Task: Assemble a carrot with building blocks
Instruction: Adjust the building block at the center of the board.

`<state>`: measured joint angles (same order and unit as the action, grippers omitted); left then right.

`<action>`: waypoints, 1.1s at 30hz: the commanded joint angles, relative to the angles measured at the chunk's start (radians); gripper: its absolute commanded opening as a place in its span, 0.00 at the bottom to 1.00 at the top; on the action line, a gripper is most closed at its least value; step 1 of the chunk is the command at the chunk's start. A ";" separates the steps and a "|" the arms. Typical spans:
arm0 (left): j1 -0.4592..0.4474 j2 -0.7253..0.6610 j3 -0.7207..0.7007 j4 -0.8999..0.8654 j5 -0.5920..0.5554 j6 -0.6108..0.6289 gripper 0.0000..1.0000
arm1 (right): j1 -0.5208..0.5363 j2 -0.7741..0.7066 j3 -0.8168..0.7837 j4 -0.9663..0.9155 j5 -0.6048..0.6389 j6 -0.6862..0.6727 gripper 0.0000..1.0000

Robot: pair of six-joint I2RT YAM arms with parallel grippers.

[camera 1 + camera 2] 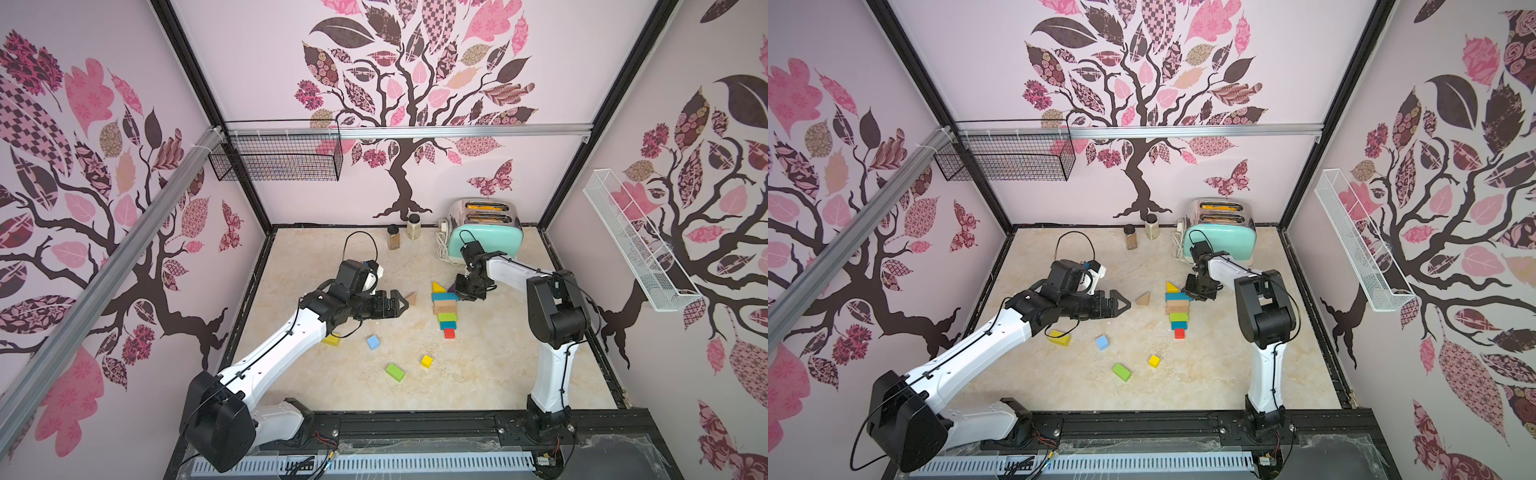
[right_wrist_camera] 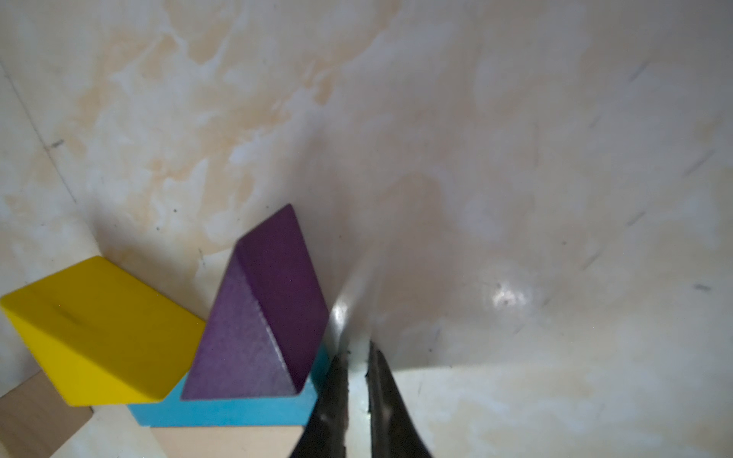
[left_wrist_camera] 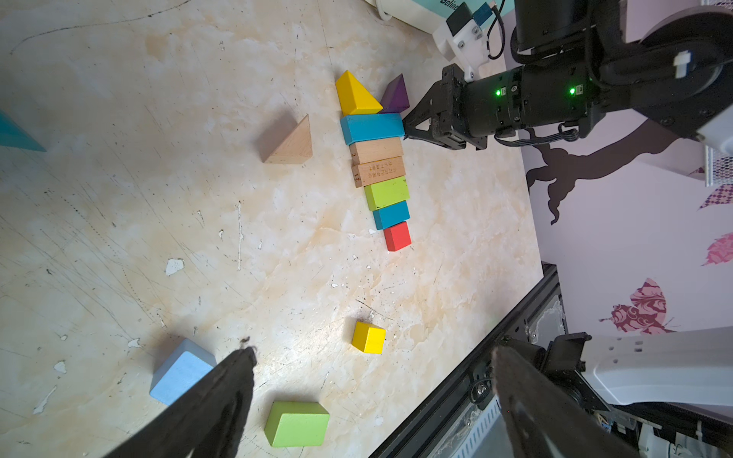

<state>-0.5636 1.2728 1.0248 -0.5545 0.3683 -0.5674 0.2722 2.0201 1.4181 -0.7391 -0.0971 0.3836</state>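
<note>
A row of blocks (image 1: 444,309) lay flat on the table, in front of the toaster (image 1: 486,232). The yellow wedge (image 1: 437,286) and the purple wedge (image 1: 451,287) were the ends nearest the toaster. After them, going away from the toaster, came the long teal brick (image 1: 444,296), two bare wood bricks (image 1: 444,307), a green brick (image 1: 447,317), a short teal brick (image 1: 448,325) and the red cube (image 1: 449,333).

The right pincer (image 3: 406,126) was pinched narrow and held nothing. Its tips sat right at the end of the long teal brick, on the toaster's side, just beside the purple wedge.

The left pincer (image 1: 402,303) was wide apart and held nothing. It hung across the row from the toaster, near a bare wood wedge (image 1: 411,298).

Farther from the toaster than the red cube lay a light blue cube (image 1: 373,342), a yellow cube (image 1: 427,360), a loose green block (image 1: 395,372) and a yellow brick (image 1: 332,340), partly hidden under the left arm.
</note>
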 commanded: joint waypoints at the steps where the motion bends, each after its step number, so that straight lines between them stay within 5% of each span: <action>1: -0.003 0.008 0.011 0.016 0.007 0.023 0.98 | 0.007 0.011 -0.005 -0.024 0.037 0.016 0.16; 13: -0.002 -0.003 0.008 0.015 0.010 0.024 0.98 | 0.007 -0.077 0.054 -0.112 0.209 0.029 0.18; 33: -0.003 -0.006 0.018 -0.008 -0.002 0.030 0.98 | -0.016 0.078 0.192 -0.069 0.120 -0.010 0.22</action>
<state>-0.5636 1.2724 1.0248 -0.5575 0.3691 -0.5510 0.2584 2.0960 1.5772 -0.8196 0.0441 0.3809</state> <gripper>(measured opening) 0.980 0.223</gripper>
